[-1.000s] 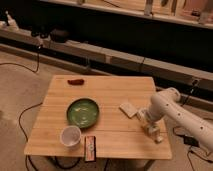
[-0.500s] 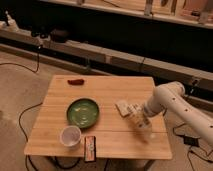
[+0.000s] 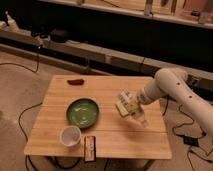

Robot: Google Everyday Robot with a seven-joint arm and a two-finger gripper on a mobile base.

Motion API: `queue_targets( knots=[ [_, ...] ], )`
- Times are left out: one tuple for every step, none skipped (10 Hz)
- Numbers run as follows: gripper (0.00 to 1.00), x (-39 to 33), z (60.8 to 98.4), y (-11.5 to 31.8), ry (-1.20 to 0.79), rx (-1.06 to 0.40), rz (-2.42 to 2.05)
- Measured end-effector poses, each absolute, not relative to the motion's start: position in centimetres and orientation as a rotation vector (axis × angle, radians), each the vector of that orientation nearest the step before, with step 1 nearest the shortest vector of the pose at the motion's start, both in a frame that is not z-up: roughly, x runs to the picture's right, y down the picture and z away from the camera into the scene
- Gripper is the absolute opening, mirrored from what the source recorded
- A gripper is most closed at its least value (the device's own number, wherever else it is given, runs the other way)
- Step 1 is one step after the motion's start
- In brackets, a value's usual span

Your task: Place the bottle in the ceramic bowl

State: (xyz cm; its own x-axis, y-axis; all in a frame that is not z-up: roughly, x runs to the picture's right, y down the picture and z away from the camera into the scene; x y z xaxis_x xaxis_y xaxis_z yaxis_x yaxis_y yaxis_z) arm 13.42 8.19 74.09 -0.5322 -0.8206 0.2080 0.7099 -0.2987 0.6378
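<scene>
The green ceramic bowl (image 3: pixel 82 111) sits left of centre on the wooden table (image 3: pixel 107 85). My gripper (image 3: pixel 132 108) is over the right half of the table, to the right of the bowl and well apart from it. It is shut on the slim clear-whitish bottle (image 3: pixel 139 117). The bottle hangs tilted, its small white cap pointing down and to the right, well above the tabletop. The white arm (image 3: pixel 170 85) reaches in from the right.
A flat pale block (image 3: pixel 123 98) lies just left of the gripper. A white cup (image 3: pixel 70 135) and a dark-and-orange box (image 3: pixel 90 148) stand near the front edge. A small red object (image 3: pixel 76 81) lies at the back left. Cables run over the floor.
The gripper has moved left and towards the back across the table with the bottle in it, closer to the bowl. The other objects have not moved.
</scene>
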Motion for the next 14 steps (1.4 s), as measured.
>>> queue_targets(
  knots=[
    [0.26,11.7,75.3,7.6,-0.902,0.201,-1.980],
    [0.26,9.8,76.5,6.9,-0.935,0.190,-2.023],
    [0.26,7.8,77.5,6.0,-0.948,0.173,-2.075],
    [0.26,5.6,78.3,5.1,-0.955,0.152,-2.135],
    [0.26,3.2,79.2,4.2,-0.953,0.121,-2.210],
    [0.26,1.7,79.7,3.9,-0.945,0.100,-2.266],
    [0.26,-0.2,80.3,3.8,-0.921,0.081,-2.344],
    [0.26,-2.1,80.8,4.2,-0.894,0.067,-2.428],
    [0.26,-3.3,81.0,4.6,-0.880,0.063,-2.471],
    [0.31,-5.3,81.3,5.7,-0.865,0.054,-2.530],
    [0.39,-6.8,81.3,6.3,-0.857,0.053,-2.558],
    [0.50,-8.0,81.5,6.9,-0.846,0.044,-2.576],
    [0.58,-8.6,81.8,7.3,-0.839,0.030,-2.583],
    [0.62,-9.3,82.1,7.7,-0.832,0.014,-2.585]
  ],
)
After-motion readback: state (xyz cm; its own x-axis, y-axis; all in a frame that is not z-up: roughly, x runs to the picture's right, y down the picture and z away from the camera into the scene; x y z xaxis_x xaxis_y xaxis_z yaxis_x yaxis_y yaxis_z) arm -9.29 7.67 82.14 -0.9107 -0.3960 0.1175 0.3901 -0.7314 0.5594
